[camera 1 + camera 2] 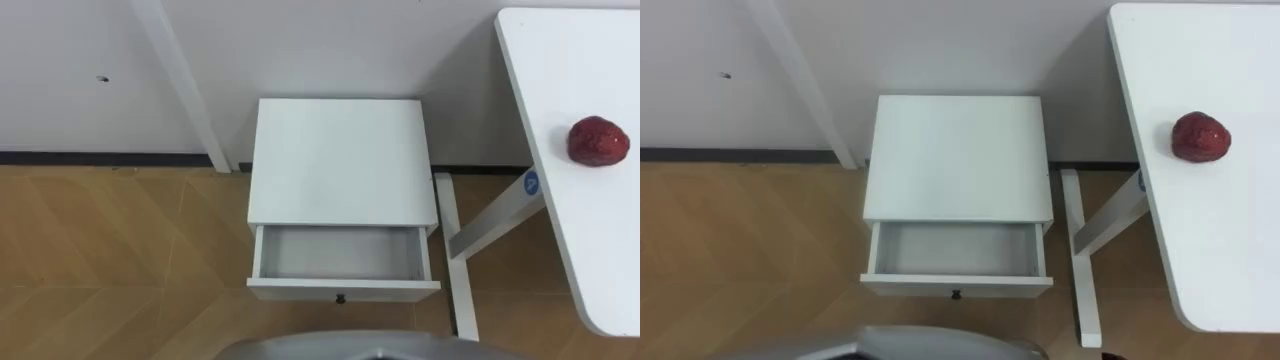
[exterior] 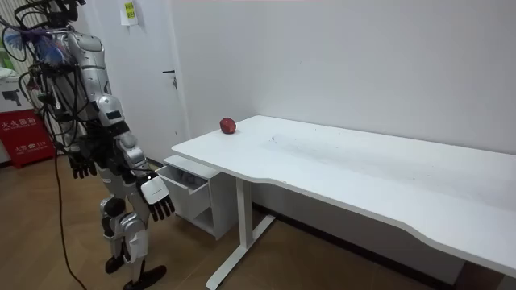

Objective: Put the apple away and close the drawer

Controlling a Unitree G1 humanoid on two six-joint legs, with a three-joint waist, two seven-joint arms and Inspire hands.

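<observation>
1. I see the apple lying on the white table, near its left edge, off to the robot's right and well apart from the drawer.
2. The drawer of the small white cabinet stands pulled out towards the robot, with its pale inside bare and a small dark knob on its front.
3. In the room view I have the robot standing upright on the wood floor, facing the cabinet, which sits against the wall beside the table's end.
4. Its right hand hangs low by its hip, fingers loose and spread, holding nothing.
5. Its left hand hangs at its other side, fingers relaxed, also empty.
</observation>
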